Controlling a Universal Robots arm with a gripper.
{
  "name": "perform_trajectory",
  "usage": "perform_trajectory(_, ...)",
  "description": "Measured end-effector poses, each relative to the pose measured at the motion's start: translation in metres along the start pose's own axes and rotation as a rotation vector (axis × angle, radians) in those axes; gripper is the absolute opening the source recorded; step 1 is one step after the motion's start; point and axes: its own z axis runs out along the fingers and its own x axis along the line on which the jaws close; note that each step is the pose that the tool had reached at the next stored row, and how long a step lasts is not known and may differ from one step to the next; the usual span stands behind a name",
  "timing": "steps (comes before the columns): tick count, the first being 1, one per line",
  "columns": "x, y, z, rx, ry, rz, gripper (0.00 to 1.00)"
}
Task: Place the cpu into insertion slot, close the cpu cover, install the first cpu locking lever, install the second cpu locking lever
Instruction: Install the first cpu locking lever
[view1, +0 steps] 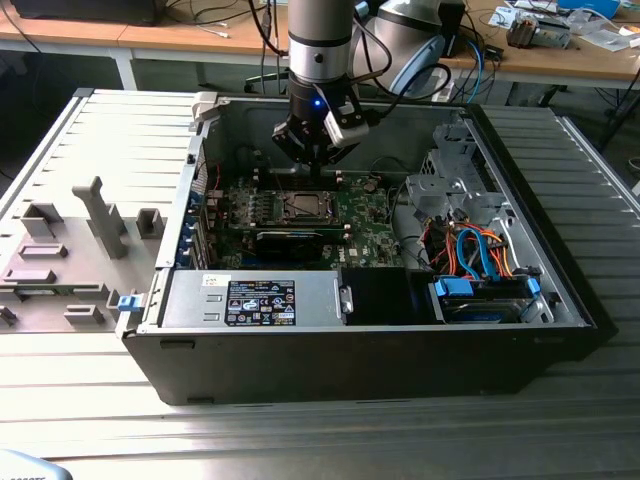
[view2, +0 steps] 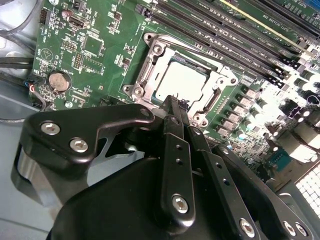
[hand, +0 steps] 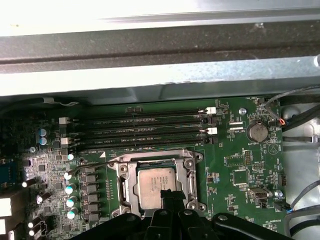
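Observation:
The cpu (hand: 156, 186), a dull silver square, lies flat in the insertion slot on the green motherboard (hand: 240, 165); the slot itself is covered by it. The cpu cover (hand: 126, 181) lies down around the chip, its window framing the cpu (view2: 181, 82). A thin dark lever rod (hand: 92, 164) sticks out from one corner of the cover frame. My gripper (view2: 175, 104) hangs just above the edge of the cover (view2: 150, 70) with its black fingers (view2: 172, 135) pressed together and nothing between them. In the exterior view the gripper (view1: 313, 170) is right behind the socket (view1: 304, 207).
The motherboard sits deep inside an open computer case (view1: 560, 300) with tall metal walls. Long black memory slots (hand: 145, 125) run beside the socket. A drive cage with orange and blue cables (view1: 480, 250) is at the exterior view's right, and a grey fixture tray (view1: 80, 240) at its left.

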Motion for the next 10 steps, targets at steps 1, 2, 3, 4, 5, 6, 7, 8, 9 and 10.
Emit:
perform_trajectory(1, 0.0, 0.0, 0.0, -0.0001, 0.0, -0.001, 0.11)
perform_trajectory(2, 0.0, 0.0, 0.0, -0.0001, 0.0, -0.002, 0.11)
perform_trajectory(3, 0.0, 0.0, 0.0, -0.0001, 0.0, -0.004, 0.11)
perform_trajectory(4, 0.0, 0.0, 0.0, -0.0003, -0.0001, -0.006, 0.11)
perform_trajectory(5, 0.0, 0.0, 0.0, -0.0003, 0.0, -0.008, 0.11)
perform_trajectory(6, 0.0, 0.0, 0.0, -0.0004, -0.0001, -0.009, 0.11)
perform_trajectory(7, 0.0, 0.0, 0.0, -0.0004, 0.0, -0.011, 0.11)
perform_trajectory(8, 0.0, 0.0, 0.0, -0.0005, -0.0001, -0.012, 0.11)
perform_trajectory(9, 0.0, 0.0, 0.0, -0.0006, -0.0001, -0.013, 0.11)
perform_trajectory(10, 0.0, 0.0, 0.0, -0.0006, -0.0001, -0.014, 0.11)
